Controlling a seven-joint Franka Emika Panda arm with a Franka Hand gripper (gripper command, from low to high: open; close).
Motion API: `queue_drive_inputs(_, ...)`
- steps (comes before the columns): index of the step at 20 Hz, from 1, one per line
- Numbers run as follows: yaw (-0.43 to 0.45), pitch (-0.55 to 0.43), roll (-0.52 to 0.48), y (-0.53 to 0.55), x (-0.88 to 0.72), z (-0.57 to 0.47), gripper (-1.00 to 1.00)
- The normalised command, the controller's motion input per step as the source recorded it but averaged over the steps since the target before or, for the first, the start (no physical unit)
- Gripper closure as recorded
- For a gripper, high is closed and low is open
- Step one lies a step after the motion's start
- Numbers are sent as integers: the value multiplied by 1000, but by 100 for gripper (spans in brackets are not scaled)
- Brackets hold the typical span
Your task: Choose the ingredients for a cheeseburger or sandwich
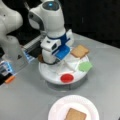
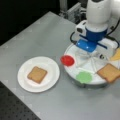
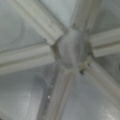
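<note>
The arm's hand (image 1: 50, 58) sits low over the divided white tray (image 2: 72, 71), blocking its centre and far side; in the wrist view only the tray's hub (image 3: 72, 50) and radiating dividers fill the frame, close beneath. The near rim carries a red disc (image 2: 67, 60), a green piece (image 2: 84, 77) and a bread slice (image 2: 109, 72), each in its own compartment, reachable from the counter's near edge. The paper plate (image 2: 51, 66) lies apart from the tray, open above, holding one bread slice (image 2: 37, 74); bare counter (image 2: 37, 37) spreads wide beside the plate; equipment (image 1: 15, 60) crowds the counter edge at a front view's left.
</note>
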Motion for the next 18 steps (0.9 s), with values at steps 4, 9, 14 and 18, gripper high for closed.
queue_drive_inputs(4,-284,38,130,71,78,67,-100)
queue_drive_inputs(9,-347,74,136,25,184,65,-100)
queue_drive_inputs(14,-313,76,148,7,236,62,-100)
queue_drive_inputs(18,-248,101,112,26,195,77,-100)
